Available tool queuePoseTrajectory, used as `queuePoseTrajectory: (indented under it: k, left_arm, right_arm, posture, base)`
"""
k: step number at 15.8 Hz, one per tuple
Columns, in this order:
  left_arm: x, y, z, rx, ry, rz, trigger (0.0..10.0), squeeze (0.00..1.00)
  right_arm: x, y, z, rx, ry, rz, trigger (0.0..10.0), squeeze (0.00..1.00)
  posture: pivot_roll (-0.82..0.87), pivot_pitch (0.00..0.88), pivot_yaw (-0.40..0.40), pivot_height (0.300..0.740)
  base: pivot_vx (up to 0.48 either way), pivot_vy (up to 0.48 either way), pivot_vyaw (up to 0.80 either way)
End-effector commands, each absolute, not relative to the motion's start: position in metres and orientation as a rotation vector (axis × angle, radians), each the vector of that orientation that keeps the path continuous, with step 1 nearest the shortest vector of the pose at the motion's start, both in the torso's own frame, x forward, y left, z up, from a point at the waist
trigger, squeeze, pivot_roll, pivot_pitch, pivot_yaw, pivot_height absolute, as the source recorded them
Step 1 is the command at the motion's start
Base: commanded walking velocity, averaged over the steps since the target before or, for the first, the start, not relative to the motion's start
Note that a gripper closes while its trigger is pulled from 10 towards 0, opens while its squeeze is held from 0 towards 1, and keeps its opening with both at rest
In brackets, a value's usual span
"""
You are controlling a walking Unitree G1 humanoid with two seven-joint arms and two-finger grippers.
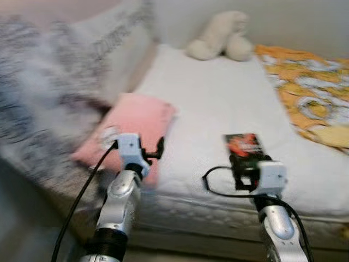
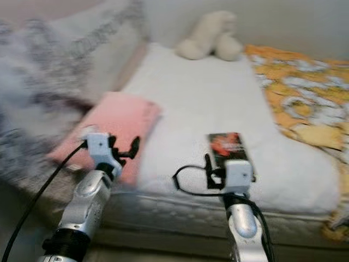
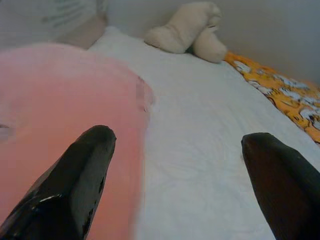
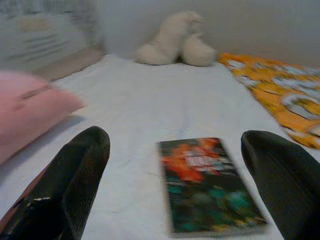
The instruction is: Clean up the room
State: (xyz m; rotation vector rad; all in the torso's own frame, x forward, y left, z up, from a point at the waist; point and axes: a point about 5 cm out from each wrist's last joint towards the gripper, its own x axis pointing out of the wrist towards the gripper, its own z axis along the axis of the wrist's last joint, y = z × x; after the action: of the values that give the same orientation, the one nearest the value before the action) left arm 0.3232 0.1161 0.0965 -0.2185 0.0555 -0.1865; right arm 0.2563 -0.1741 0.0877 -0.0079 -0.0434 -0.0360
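scene: bed (image 1: 218, 103) w/ white sheet, head views blurred
book: dark cover w/ orange/red print (image 4: 207, 182), flat on sheet near front edge of bed, robot's right half
pillow: pink (image 1: 136, 125), near front left edge, beside grey patterned cushion (image 1: 32, 109)
plush: cream toy (image 1: 221, 35) at far end by wall, well apart from both arms
quilt: orange/white (image 1: 313, 93) along right side, well clear of book
right end effector: (image 4: 182, 190) wide open, empty, hovering low just short of book; fingers (image 4: 75, 175) straddle it in wrist view w/ room either side
left end effector: (image 3: 177, 180) wide open, empty, over pillow's inner edge; one finger (image 3: 82, 170) in front of pink, other over bare sheet
key relation: book dead ahead of right end effector, between finger lines; long axis runs away from robot, roughly along approach dir; short side faces wrist
nearer arm: right, clearly; left sits across at pillow
likely step: approach for book pick, not yet touching (judgement)
next move needs: fwd + down; book lies flat so little edge to bite, prob close across the narrow width or lever near edge
edges/room: bare sheet all round book, mattress edge close behind near side, open sheet beyond
risk: soft mattress gives, book may slide fwd instead of lifting
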Motion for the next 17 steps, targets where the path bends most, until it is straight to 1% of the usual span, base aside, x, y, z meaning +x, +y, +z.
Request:
queuePoseTrajectory:
  k: [1, 2, 3, 9, 12, 13, 14, 15, 16, 17]
  left_arm:
    - [0.326, 0.103, 0.103, -0.213, 0.040, -0.227, 10.0, 0.00]
    - [0.326, 0.100, 0.104, -0.206, 0.035, -0.252, 10.0, 0.00]
    - [0.326, 0.097, 0.105, -0.185, 0.035, -0.275, 10.0, 0.00]
    - [0.325, 0.085, 0.105, -0.183, 0.030, -0.322, 10.0, 0.00]
    - [0.322, 0.077, 0.093, -0.117, 0.070, -0.344, 10.0, 0.00]
    - [0.326, 0.079, 0.082, -0.084, 0.139, -0.318, 10.0, 0.00]
    - [0.328, 0.079, 0.075, -0.033, 0.170, -0.311, 10.0, 0.00]
    - [0.332, 0.081, 0.066, -0.020, 0.222, -0.279, 10.0, 0.00]
    - [0.334, 0.078, 0.063, -0.058, 0.243, -0.271, 10.0, 0.00]
    - [0.334, 0.074, 0.063, -0.104, 0.230, -0.265, 10.0, 0.00]
  right_arm:
    - [0.257, -0.186, 0.088, 0.052, -0.045, -0.086, 10.0, 0.00]
    - [0.256, -0.191, 0.086, 0.074, -0.039, -0.107, 10.0, 0.00]
    - [0.255, -0.194, 0.082, 0.058, -0.024, -0.112, 10.0, 0.00]
    - [0.255, -0.193, 0.082, -0.003, -0.021, -0.062, 10.0, 0.00]
    - [0.254, -0.196, 0.080, -0.026, -0.008, -0.053, 10.0, 0.00]
    - [0.251, -0.199, 0.078, -0.035, 0.008, -0.049, 10.0, 0.00]
    - [0.248, -0.202, 0.076, -0.048, 0.020, -0.047, 10.0, 0.00]
    - [0.239, -0.208, 0.078, -0.079, 0.030, -0.049, 10.0, 0.00]
    - [0.230, -0.216, 0.081, -0.102, 0.025, -0.062, 10.0, 0.00]
    - [0.217, -0.222, 0.083, -0.115, 0.030, -0.073, 10.0, 0.00]
  posture:
    - [0.10, 0.000, -0.012, 0.740]
    - [0.10, 0.000, -0.011, 0.740]
    - [0.10, 0.000, -0.010, 0.740]
    - [0.08, 0.000, -0.013, 0.740]
    - [0.06, 0.000, -0.022, 0.740]
    - [0.06, 0.000, -0.032, 0.740]
    - [0.04, 0.000, -0.040, 0.740]
    - [-0.01, 0.000, -0.059, 0.740]
    - [-0.05, 0.013, -0.078, 0.740]
    - [-0.07, 0.063, -0.110, 0.740]
  base:
    - [0.266, -0.398, 0.00]
    - [0.270, -0.394, 0.00]
    - [0.270, -0.394, 0.00]
    - [0.268, -0.396, 0.00]
    - [0.271, -0.394, 0.00]
    - [0.000, 0.000, 0.00]
    - [0.000, 0.000, 0.00]
    - [0.000, 0.000, 0.00]
    - [0.000, 0.000, 0.00]
    - [0.000, 0.000, 0.00]
